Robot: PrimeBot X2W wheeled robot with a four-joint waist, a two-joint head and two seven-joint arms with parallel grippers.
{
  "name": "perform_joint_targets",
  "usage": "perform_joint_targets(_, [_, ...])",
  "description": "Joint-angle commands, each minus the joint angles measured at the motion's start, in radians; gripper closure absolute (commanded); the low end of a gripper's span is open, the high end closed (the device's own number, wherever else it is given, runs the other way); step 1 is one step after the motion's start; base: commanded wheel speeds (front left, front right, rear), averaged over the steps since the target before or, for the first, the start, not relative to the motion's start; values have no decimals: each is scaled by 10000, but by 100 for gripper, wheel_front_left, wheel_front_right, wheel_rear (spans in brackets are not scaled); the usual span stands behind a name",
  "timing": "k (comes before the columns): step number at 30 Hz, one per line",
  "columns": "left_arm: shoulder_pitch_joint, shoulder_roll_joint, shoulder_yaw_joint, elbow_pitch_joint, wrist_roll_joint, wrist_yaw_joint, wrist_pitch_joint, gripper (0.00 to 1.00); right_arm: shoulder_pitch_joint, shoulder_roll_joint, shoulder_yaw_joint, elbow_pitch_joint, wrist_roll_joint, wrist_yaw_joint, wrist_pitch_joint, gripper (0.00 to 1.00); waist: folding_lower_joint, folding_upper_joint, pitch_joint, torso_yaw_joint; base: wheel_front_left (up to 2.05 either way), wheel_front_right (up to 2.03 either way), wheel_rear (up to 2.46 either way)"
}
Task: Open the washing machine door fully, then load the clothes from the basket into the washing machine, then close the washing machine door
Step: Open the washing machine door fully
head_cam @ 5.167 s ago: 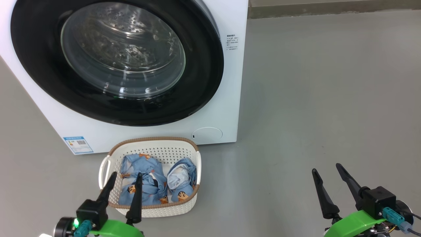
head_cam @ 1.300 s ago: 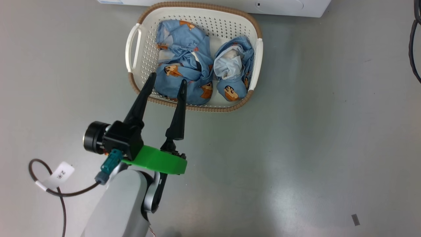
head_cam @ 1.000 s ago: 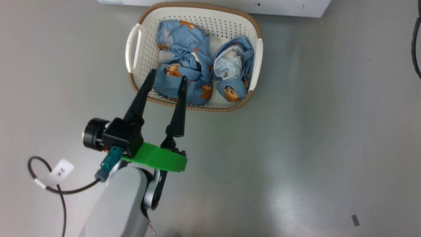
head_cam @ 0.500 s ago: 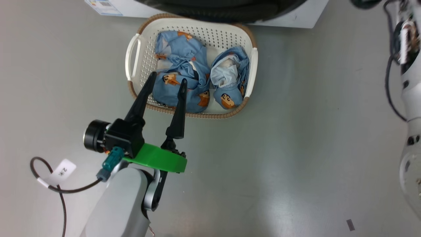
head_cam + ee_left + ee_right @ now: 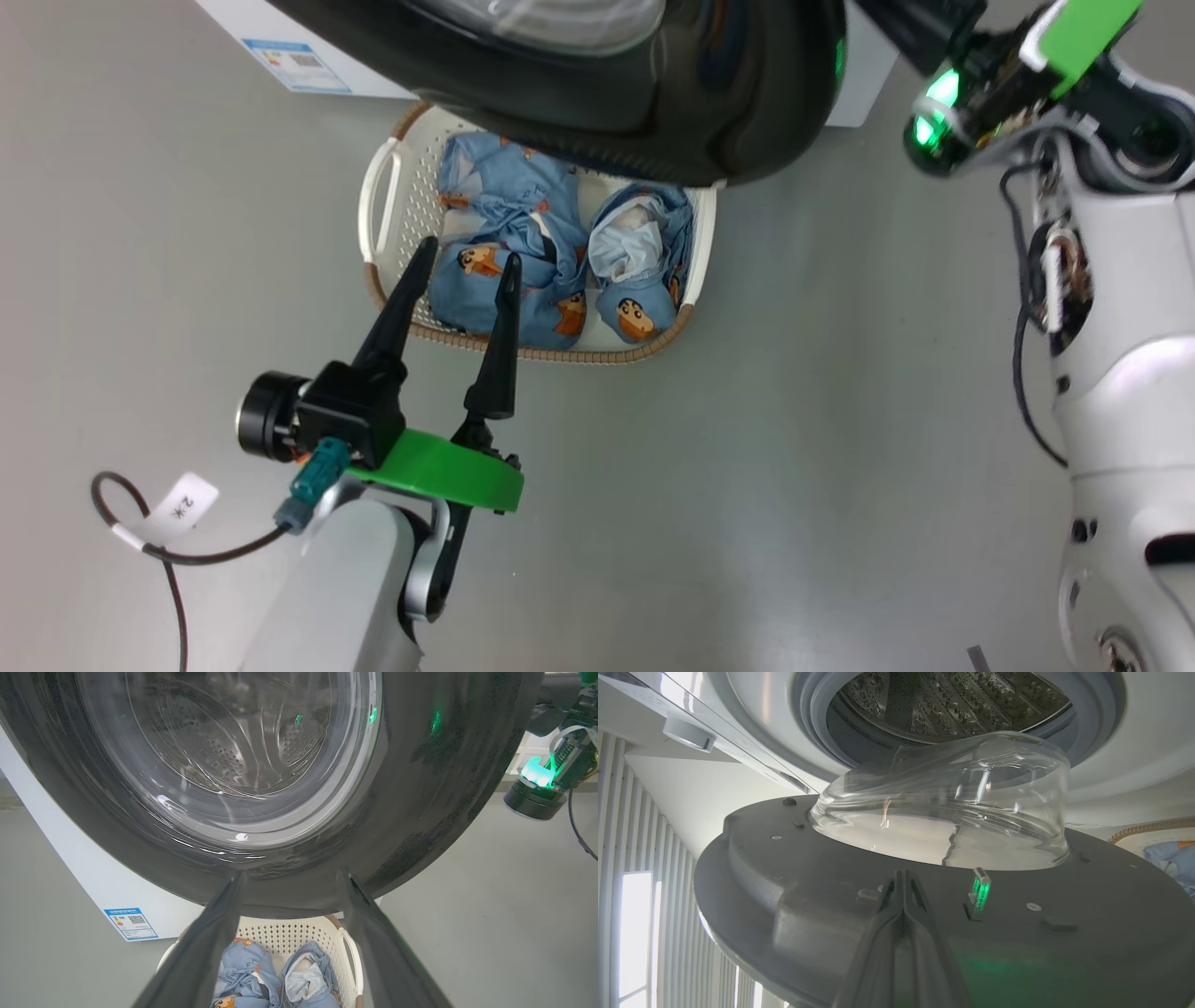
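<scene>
Right gripper, closed, has swung door open.

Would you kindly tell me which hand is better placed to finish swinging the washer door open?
Right. The right hand, shut, points at the inner face of the half-open washing machine door, so it can likely push. The left hand hangs open by the basket, on the door's outer side.

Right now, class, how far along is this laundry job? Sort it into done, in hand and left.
Done: the washing machine door is unlatched and stands partly open, the drum showing behind it. In hand: the shut right gripper sits at the door's inner face, probably to swing it wider. Left: both clothes lie in the basket, the open left gripper above its near rim; loading and closing remain.
</scene>
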State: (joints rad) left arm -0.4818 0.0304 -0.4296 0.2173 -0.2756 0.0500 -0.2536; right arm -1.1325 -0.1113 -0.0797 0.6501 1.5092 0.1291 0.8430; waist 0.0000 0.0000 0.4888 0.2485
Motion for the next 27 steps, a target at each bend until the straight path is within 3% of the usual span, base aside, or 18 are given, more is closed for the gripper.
perform_joint_targets(1, [185,198,346,-158,40,44,-82,0,419,388,180,-517,148,16,187,100,0,0,-177,-55,0,0,0])
perform_joint_targets(11, [596,198,478,110,92,-103,-82,0,2453,593,878,-2009,647,16,121,100,0,0,-882,-116,0,0,0])
perform_joint_targets(27, [1194,198,455,484,21,-308,-82,0,4263,609,3493,-2323,1904,16,-1704,100,0,0,-2061,233,0,0,0])
